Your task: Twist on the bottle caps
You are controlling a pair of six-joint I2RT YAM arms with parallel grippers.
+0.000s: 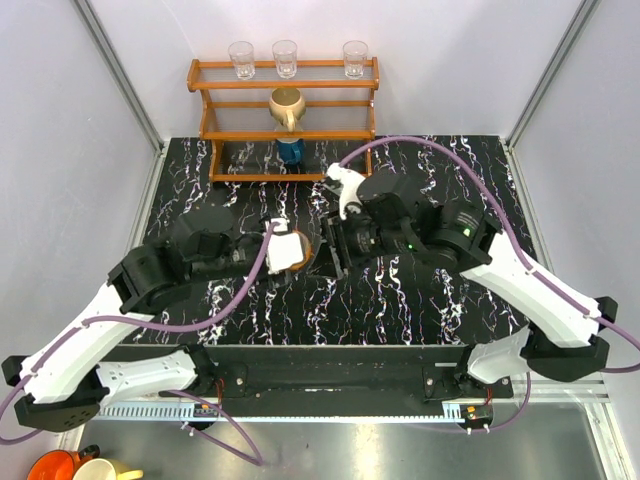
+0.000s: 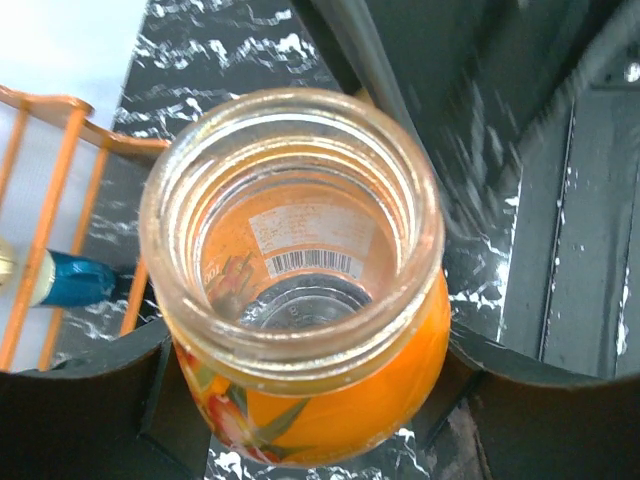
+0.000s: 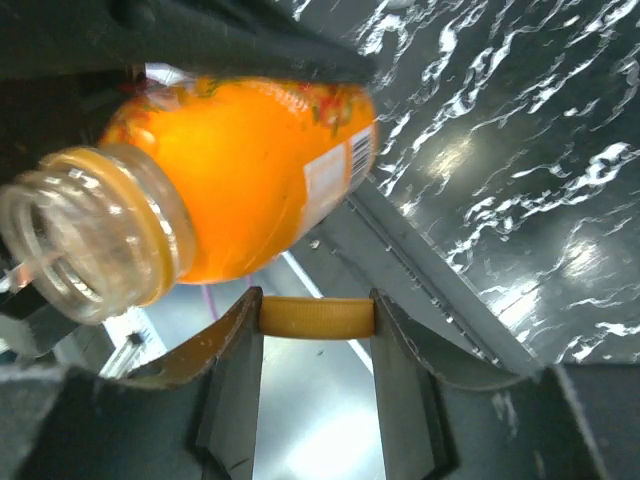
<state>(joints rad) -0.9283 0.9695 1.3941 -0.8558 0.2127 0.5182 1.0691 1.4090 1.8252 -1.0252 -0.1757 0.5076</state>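
Note:
My left gripper [image 2: 310,410] is shut on the small orange bottle [image 2: 340,390], gripping its body; the open threaded mouth [image 2: 290,220] faces the left wrist camera. In the top view the bottle [image 1: 291,250] is held above the table's middle, tilted toward my right gripper [image 1: 333,246]. My right gripper [image 3: 316,335] is shut on the orange cap [image 3: 316,317], held edge-on between the fingertips. The cap sits just beside the bottle [image 3: 250,160], below its neck and apart from its mouth [image 3: 70,240]. The white cap with the light-blue rim and the clear bottle are out of view.
A wooden rack [image 1: 285,120] stands at the back with three clear glasses [image 1: 285,57] on top, a tan jug [image 1: 286,106] and a dark blue container [image 1: 290,150] below. The rack [image 2: 50,170] and blue container [image 2: 70,280] show in the left wrist view. Two mugs [image 1: 70,466] sit off-table, bottom left.

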